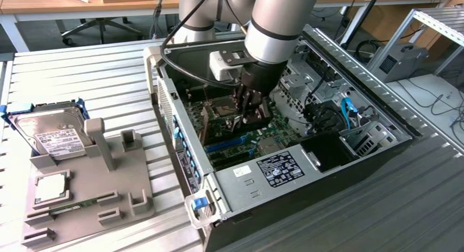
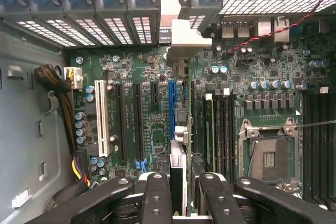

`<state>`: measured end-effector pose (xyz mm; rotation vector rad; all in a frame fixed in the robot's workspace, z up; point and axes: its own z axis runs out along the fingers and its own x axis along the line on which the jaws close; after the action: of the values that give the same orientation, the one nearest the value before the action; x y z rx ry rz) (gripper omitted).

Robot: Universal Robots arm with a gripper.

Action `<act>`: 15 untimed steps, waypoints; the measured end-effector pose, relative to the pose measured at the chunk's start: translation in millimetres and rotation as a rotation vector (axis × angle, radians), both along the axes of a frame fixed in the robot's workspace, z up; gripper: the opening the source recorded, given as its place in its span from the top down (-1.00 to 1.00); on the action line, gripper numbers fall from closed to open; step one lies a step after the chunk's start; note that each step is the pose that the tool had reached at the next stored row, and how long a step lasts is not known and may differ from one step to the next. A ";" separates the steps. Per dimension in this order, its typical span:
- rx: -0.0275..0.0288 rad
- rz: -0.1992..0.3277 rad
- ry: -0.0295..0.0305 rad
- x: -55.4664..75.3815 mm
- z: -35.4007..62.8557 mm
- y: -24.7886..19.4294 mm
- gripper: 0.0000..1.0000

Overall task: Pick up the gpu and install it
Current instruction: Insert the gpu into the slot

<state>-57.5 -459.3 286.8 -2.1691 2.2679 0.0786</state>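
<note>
My gripper [image 1: 250, 113] down inside open computer case [image 1: 377, 154], clenched on gpu [image 1: 255, 117], card held edge-on above motherboard [image 1: 239, 135]. In wrist view, my gripper [image 2: 181, 190] has fingers [image 2: 156, 198] either side of gpu [image 2: 179, 156], which stands upright, just beside blue slot [image 2: 171, 109], bracket end toward rear slot covers [image 2: 105, 27]. Whether card is seated, cannot tell. Empty CPU socket [image 2: 269, 153] near. On table [image 1: 87, 67] at exterior view's left: grey holder tray [image 1: 87, 200], hard drive [image 1: 47, 132].
</note>
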 end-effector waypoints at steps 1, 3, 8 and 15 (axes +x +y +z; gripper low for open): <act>0.0000 0.000 0.0000 -0.2 -0.3 0.0 0.48; 0.0000 0.000 0.0000 -0.7 -1.1 0.0 0.48; -0.0001 0.000 0.0000 -1.9 -2.6 0.0 0.48; -0.0001 0.000 0.0000 -4.8 -4.1 0.0 0.48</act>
<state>-62.3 -459.3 282.7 -2.1691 2.2679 0.0785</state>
